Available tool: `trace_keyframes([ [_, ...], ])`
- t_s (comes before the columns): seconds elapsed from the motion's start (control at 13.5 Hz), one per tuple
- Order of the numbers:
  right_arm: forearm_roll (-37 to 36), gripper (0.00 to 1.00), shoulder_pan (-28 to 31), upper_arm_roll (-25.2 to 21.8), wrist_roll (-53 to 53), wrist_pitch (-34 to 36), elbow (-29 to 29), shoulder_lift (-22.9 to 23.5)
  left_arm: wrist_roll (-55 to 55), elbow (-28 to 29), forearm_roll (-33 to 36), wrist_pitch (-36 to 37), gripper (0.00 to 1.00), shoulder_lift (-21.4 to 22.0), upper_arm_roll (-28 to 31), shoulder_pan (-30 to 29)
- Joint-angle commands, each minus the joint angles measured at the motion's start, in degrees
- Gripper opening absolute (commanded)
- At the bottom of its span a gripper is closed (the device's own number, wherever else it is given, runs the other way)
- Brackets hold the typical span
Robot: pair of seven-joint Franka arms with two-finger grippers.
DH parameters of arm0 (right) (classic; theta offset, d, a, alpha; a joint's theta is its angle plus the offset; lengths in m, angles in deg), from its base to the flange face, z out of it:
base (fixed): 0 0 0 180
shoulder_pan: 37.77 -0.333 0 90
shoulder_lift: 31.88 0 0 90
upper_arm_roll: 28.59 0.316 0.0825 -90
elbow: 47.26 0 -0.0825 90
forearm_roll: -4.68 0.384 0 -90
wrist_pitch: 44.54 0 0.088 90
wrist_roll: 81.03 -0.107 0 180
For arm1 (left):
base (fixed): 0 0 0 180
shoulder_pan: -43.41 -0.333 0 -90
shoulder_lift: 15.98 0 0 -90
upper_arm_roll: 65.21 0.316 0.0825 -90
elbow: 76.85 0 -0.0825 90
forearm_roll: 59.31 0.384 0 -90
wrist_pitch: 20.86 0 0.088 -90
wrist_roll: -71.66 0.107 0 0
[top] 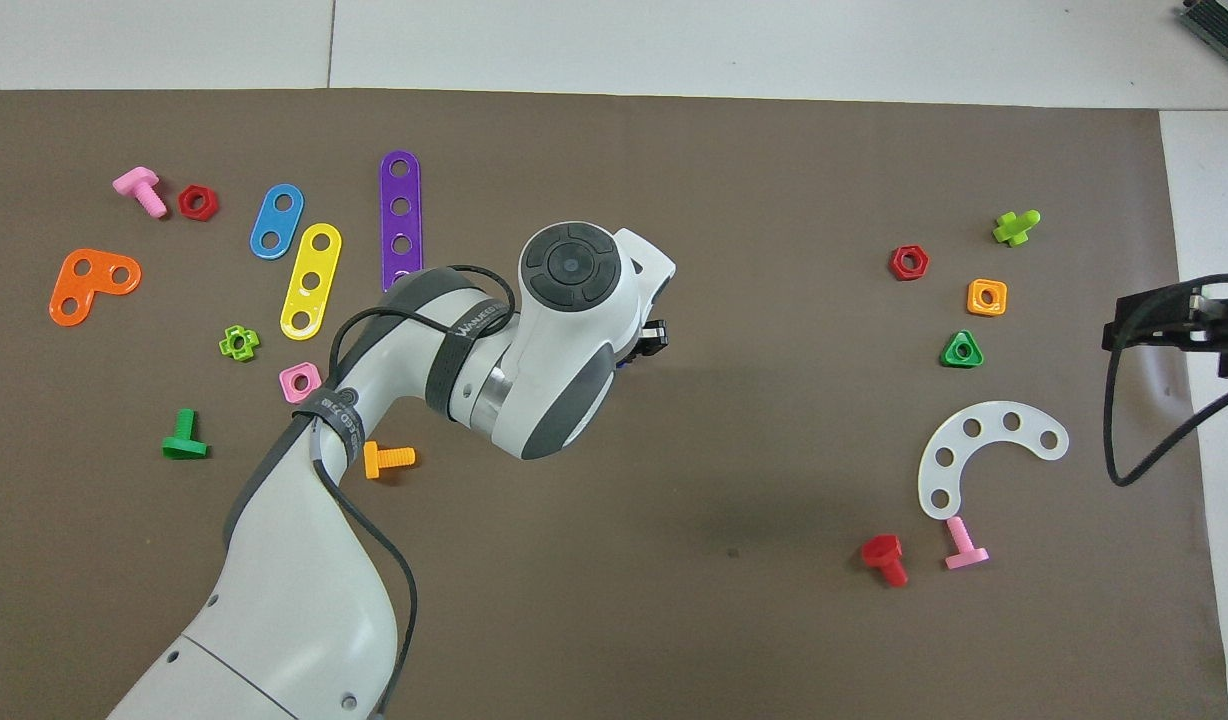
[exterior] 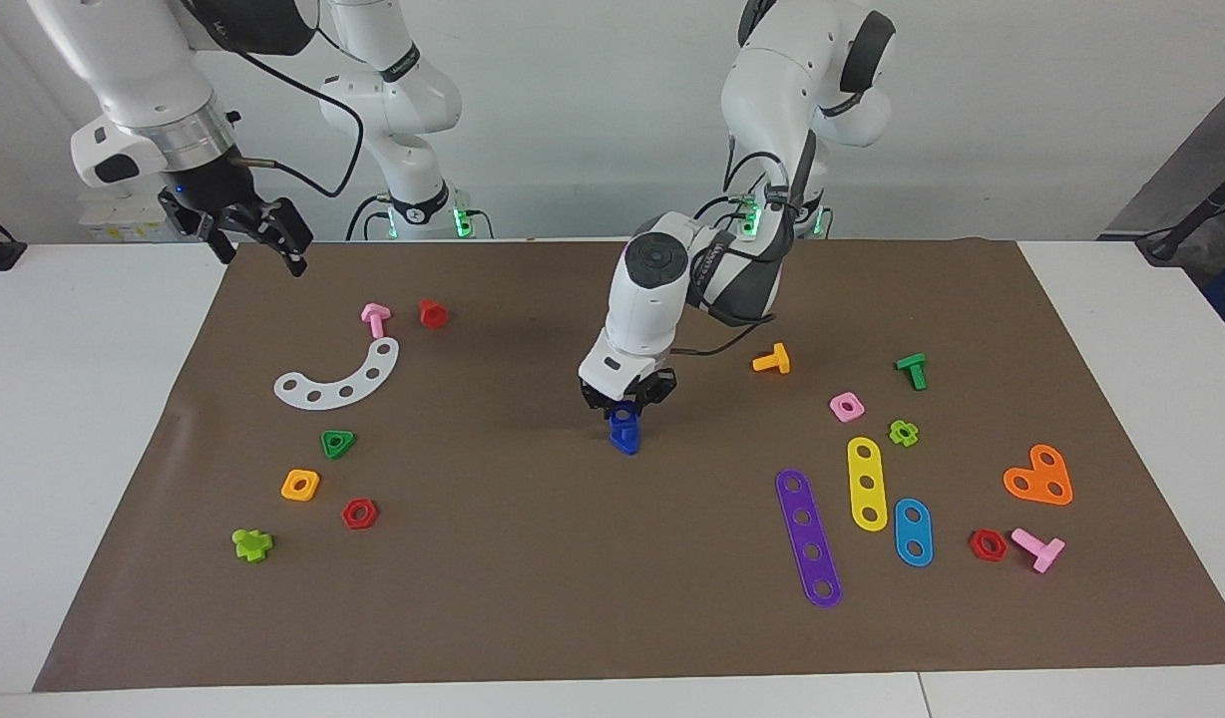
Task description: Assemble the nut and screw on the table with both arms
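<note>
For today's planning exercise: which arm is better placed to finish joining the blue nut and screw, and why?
The left. Its gripper is shut on the nut, right over the screw at mid-mat. The right gripper waits open over the mat's edge at its own end, holding nothing.

The small dark blue plastic nut with its round hole sits on the upright stem of the dark blue plastic screw, whose flat head rests mid-mat on the brown-covered table.
</note>
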Motion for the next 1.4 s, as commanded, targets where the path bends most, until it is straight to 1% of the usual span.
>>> trace_keyframes([
  [0.0, 1.1, 1.0, -0.1, -0.3, 1.5, 0.5, 0.6, -0.9, -0.7, -0.7, 1.0, -0.5, 0.04, -1.8, 1.1, 1.1],
  [0.22, 1.1, 1.0, -0.1, -0.3, 1.5, 0.5, 0.6, -0.9, -0.9, -0.8, 1.3, -0.8, 0.03, -3.1, 1.1, 1.1],
  [0.59, 1.1, 1.0, -0.1, -0.3, 1.5, 0.5, 0.6, -0.9, -0.9, -1.1, 2.2, -0.2, 0.03, -3.1, 1.5, 1.0],
  [0.81, 1.1, 1.0, -0.1, -0.3, 1.5, 0.5, 0.6, -0.9, -1.4, -2.0, 2.1, 1.5, 0.04, -3.3, 1.5, 1.0],
  [1.11, 1.1, 1.0, -0.1, -0.3, 1.5, 0.5, 0.6, -1.0, -3.3, -6.9, 2.1, 4.9, 0.04, -4.9, 1.5, 1.0],
  [1.33, 1.1, 1.0, -0.1, -0.3, 1.5, 0.5, 0.6, -0.9, -3.6, -8.8, 2.0, 6.9, 0.04, -5.3, 1.5, 1.0],
])
